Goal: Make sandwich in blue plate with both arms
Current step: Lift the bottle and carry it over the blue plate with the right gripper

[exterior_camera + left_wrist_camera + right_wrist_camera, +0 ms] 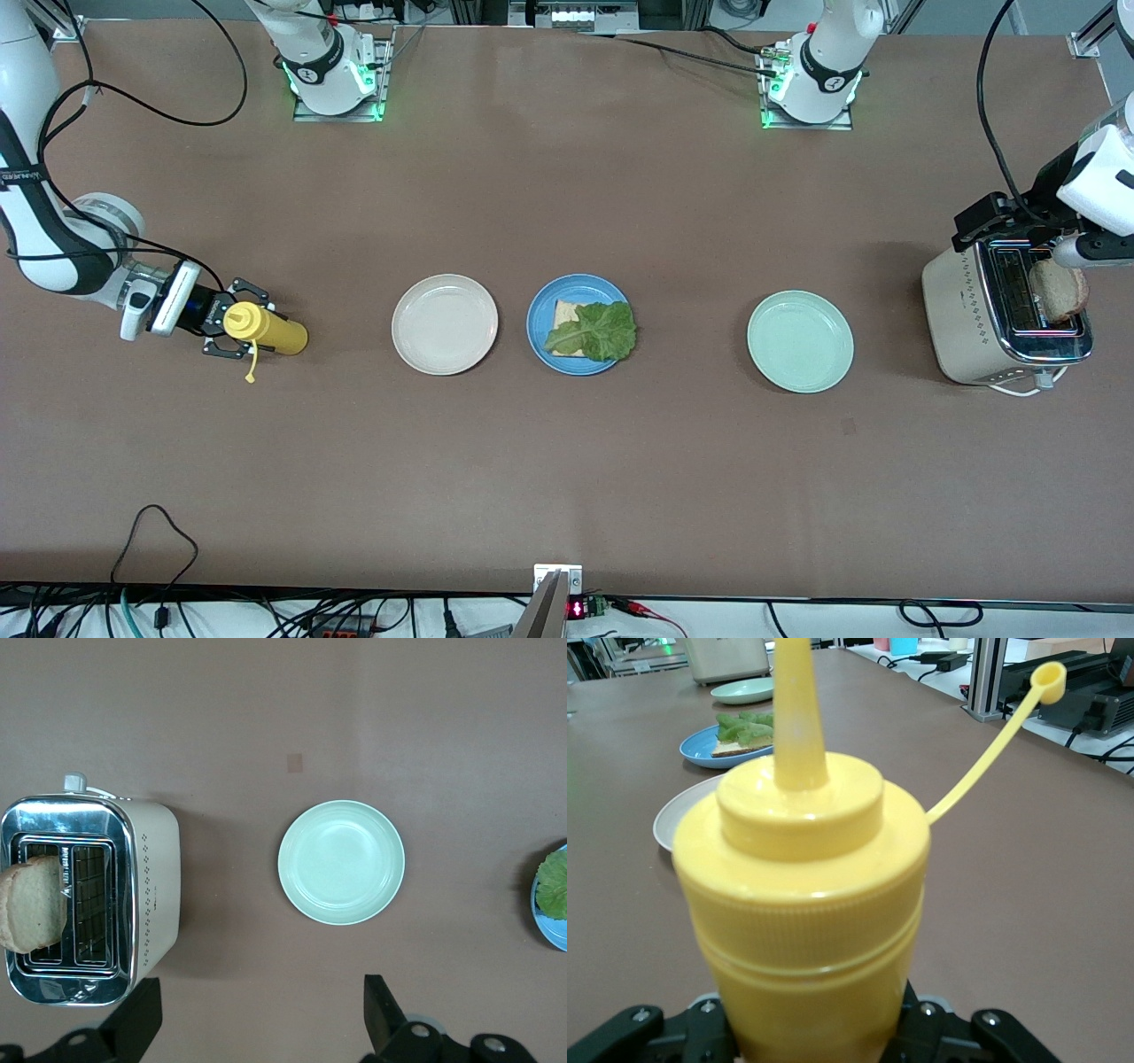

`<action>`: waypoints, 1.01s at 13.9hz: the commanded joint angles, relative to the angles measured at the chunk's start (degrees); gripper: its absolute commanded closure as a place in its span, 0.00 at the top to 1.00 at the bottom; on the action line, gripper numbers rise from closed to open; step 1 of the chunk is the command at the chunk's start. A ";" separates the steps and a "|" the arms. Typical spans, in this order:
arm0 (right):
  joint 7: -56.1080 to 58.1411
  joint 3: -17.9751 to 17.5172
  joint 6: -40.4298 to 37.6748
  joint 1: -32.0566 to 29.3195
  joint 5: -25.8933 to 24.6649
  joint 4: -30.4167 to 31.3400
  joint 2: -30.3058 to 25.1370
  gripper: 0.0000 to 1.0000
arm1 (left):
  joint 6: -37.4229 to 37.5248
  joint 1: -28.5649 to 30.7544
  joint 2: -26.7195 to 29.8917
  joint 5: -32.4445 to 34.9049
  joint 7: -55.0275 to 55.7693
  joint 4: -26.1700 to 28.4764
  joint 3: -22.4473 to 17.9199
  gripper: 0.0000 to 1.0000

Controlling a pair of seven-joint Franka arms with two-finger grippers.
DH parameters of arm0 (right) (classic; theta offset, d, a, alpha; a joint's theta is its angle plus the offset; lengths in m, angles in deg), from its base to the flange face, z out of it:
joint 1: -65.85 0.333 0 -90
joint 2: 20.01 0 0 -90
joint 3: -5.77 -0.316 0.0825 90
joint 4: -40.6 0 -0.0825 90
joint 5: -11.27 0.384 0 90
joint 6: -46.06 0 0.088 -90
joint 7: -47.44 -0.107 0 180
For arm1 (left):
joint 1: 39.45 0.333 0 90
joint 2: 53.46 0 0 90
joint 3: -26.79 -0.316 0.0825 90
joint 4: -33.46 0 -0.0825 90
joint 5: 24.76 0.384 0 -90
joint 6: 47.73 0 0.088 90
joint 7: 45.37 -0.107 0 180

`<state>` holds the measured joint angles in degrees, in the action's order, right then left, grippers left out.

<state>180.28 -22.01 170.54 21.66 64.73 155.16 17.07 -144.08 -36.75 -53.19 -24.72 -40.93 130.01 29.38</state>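
Observation:
The blue plate [542, 310] lies mid-table and carries one bread slice [565, 312] with a ruffled lettuce leaf [599, 330] on top. A second bread slice [1059, 291] sticks up out of the toaster [983, 328]. My left gripper [992, 221] hangs open above the toaster with its fingers [135, 1014] spread wide and nothing between them. My right gripper [241, 322] is at the right arm's end of the table. It is shut on an upright yellow squeeze bottle [806, 904] whose tethered cap [1048, 675] hangs off.
A cream-white plate [445, 323] sits between the bottle and the blue plate. A pale mint-green plate [800, 341] lies between the blue plate and the toaster. Cables run along the table's edge nearest the front camera.

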 commanded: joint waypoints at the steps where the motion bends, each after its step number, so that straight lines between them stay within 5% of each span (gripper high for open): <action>1: -4.58 -0.43 1.89 3.13 0.33 -0.04 -4.72 0.00 | 0.46 0.46 1.14 0.76 0.05 0.84 0.48 1.00; 5: -14.32 -0.34 4.88 9.36 -2.30 0.05 -11.57 0.00 | 0.11 0.46 1.14 0.67 0.05 0.66 0.49 1.00; 14: -52.82 -0.34 7.79 24.31 -29.37 0.31 -25.21 0.00 | 0.02 0.46 0.79 0.32 0.05 0.57 -0.04 1.00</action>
<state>133.83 -22.77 177.84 43.79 38.69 154.12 -5.10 -144.08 -36.54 -53.16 -24.72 -40.93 130.01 29.26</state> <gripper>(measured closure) 0.489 0.000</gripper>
